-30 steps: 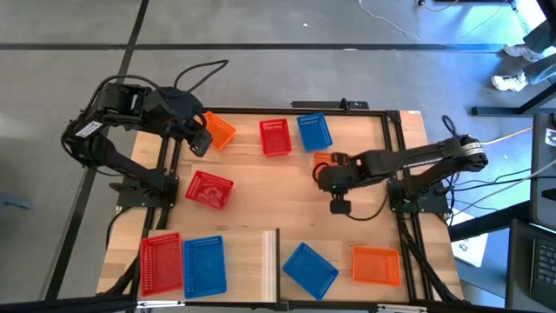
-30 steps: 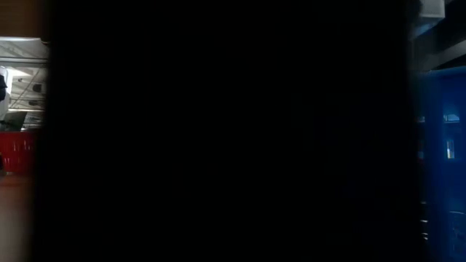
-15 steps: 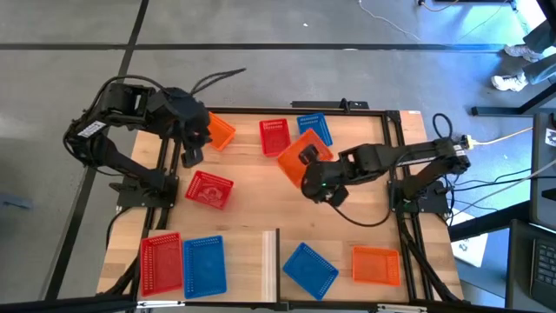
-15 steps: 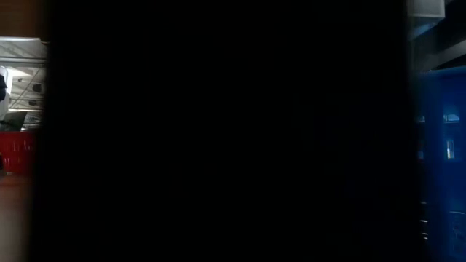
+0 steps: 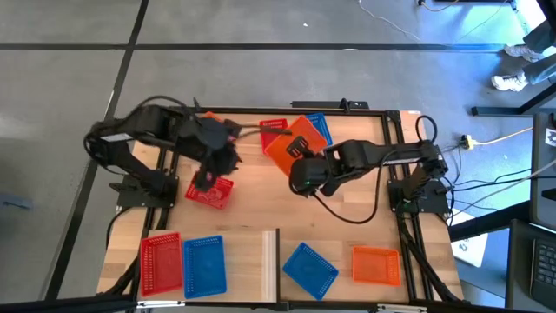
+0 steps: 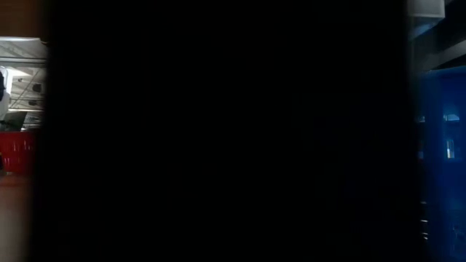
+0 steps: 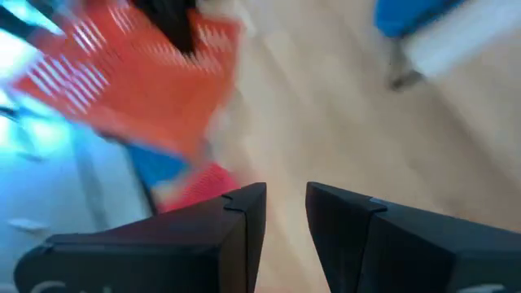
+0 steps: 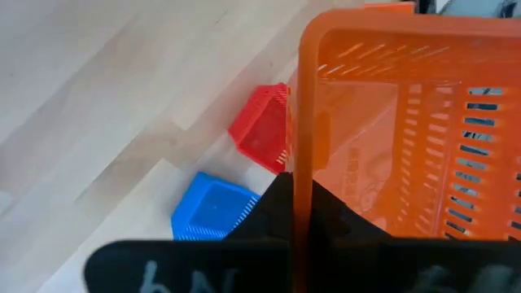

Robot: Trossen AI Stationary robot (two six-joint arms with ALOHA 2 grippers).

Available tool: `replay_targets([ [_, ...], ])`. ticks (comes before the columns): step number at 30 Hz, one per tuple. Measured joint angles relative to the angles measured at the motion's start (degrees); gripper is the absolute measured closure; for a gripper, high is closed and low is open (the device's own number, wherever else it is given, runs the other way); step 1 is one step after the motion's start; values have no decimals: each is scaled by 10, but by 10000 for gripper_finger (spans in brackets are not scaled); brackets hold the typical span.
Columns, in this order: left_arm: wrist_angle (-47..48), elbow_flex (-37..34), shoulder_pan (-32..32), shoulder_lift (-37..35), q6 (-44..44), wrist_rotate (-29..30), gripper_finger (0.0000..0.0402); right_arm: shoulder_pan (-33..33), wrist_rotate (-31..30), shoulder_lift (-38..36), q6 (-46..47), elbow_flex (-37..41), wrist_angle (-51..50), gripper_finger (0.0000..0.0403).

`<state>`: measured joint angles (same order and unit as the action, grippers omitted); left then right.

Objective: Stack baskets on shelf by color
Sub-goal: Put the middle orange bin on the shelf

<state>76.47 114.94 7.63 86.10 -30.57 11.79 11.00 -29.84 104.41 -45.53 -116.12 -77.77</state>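
Plastic mesh walls mark the orange basket [image 5: 287, 146] that the right pincer [image 8: 293, 213] clenches by its rim, lifted and tilted above the desk [image 5: 347, 226] near the far edge; nothing shows inside it. The left pincer [image 5: 205, 181] hangs released, fingers [image 7: 244, 213] slightly apart, over an empty red basket [image 5: 211, 193]. Red [image 5: 162, 263] and blue [image 5: 204, 265] baskets sit side by side on the pale shelf [image 5: 248, 271] at the near edge.

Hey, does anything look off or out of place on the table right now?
Yes. The low view is almost wholly blacked out by something close to the lens. On the table, the blue basket near the front edge lies skewed, unlike the squared red and blue pair.
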Motion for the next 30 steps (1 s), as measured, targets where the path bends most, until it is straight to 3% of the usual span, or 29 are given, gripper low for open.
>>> replay_targets([
  [4,-15,-1,31,24,-93,71,318,0,20,1,1,-29,-9,403],
  [14,-137,-1,49,59,-223,102,318,0,30,6,30,-34,-24,403],
  [23,-127,-1,25,66,-222,137,318,1,35,10,31,-34,-31,403],
  [30,-126,-1,-6,66,-191,80,317,1,35,10,31,-34,-31,403],
])
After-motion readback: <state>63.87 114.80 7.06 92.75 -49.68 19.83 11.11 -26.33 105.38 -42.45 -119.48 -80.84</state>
